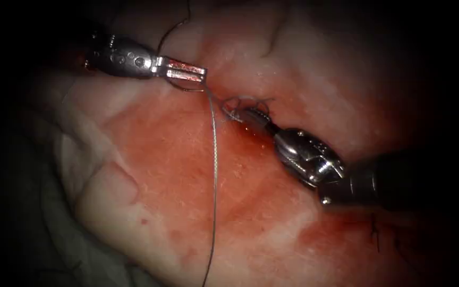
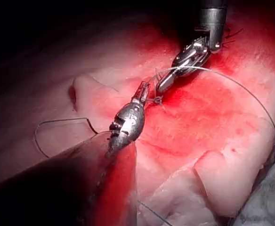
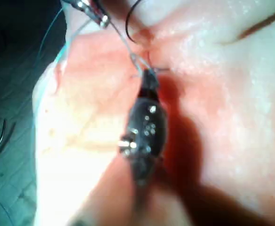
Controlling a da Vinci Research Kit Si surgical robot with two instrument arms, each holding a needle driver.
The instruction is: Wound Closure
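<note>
- The left tool has its two jaws lying flat and close together, side by side, pinching the thread near their tips.
- Those jaws point toward the right of the endoscope view, at the cut. The shiny wrist behind them and the shaft run back up to the left.
- The right tool has its jaws down at the cut, closed on a small tangle of thread where a little loop sits on the tissue.
- Its jaws point up and to the left. Its fat silver wrist and dark shaft go back down to the right.
- The two tools point at each other, near but not touching.
- From the left tool the thread hangs in one long line, running almost straight down the endoscope view over the red fluid, left of the cut.
- I cannot tell where the needle is.
- Short dark ends of thread stick up from the tissue near the right tool's shaft.
</note>
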